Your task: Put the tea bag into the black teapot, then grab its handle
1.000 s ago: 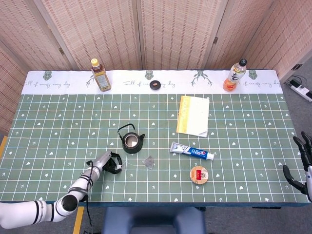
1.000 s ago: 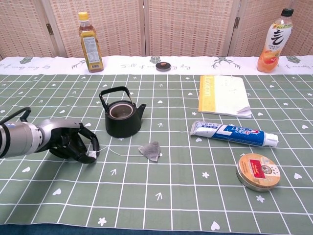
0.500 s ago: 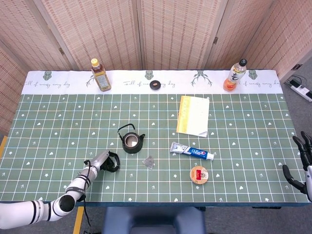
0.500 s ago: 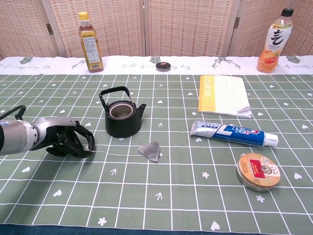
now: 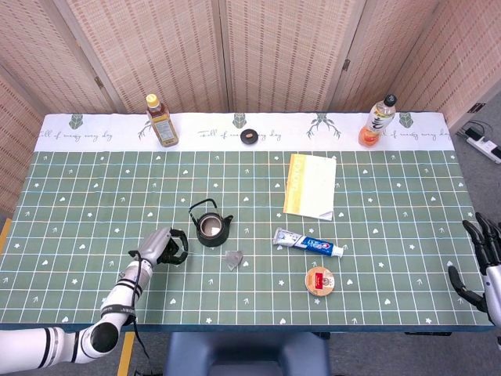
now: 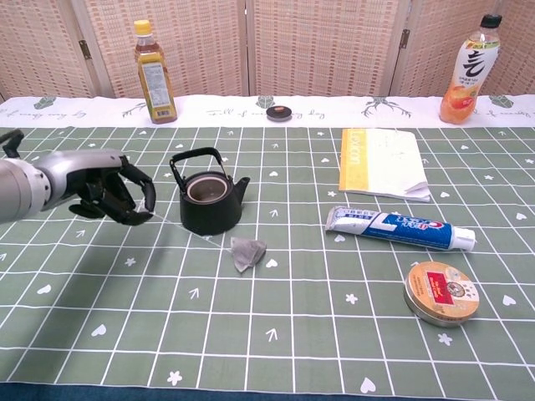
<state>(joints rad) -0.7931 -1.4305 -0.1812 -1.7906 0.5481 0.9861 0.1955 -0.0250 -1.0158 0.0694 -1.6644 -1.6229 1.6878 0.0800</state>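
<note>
Only head view shows your right hand (image 5: 479,262), fingers spread, off the table's right edge. Your left hand (image 6: 113,194) w/ fingers curled, seemingly pinching the string; grey pyramid tea bag (image 6: 247,251) on the table just front of lidless black iron teapot (image 6: 209,203), nothing visible inside.

We note the left hand (image 6: 113,196) has risen off the table and moved toward the black teapot (image 6: 209,203), fingers curled. The tea bag (image 6: 247,252) has slid closer to the teapot's base, tilted up. The right hand (image 5: 481,262) edged slightly inward.
</note>
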